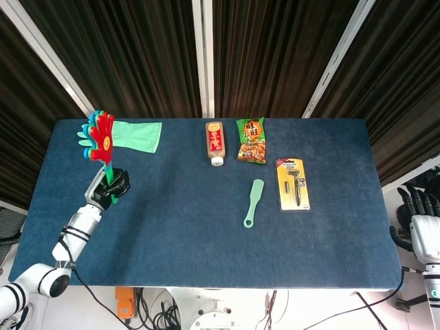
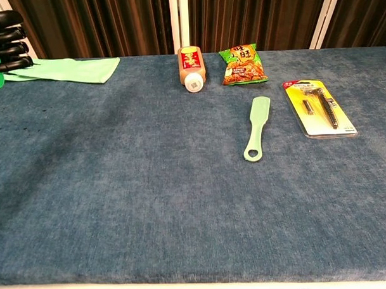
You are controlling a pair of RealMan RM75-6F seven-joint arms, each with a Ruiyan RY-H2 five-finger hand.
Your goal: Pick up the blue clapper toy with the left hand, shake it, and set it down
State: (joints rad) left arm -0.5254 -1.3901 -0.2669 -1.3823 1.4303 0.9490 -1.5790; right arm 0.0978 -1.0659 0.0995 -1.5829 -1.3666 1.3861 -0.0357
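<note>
My left hand (image 1: 110,187) grips the blue clapper toy (image 1: 100,134) upright above the surface (image 1: 206,227); right hand (image 1: 419,223) open and empty.

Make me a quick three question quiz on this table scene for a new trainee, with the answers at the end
1. True or false: the left hand holds the clapper toy raised off the table.
2. Which lies nearest the razor pack? A) green glove B) green spatula C) sauce bottle
3. Fill in: the snack bag lies right beside the ____ bottle.

Key
1. True: it grips the green handle, toy head pointing up.
2. B
3. sauce
</note>
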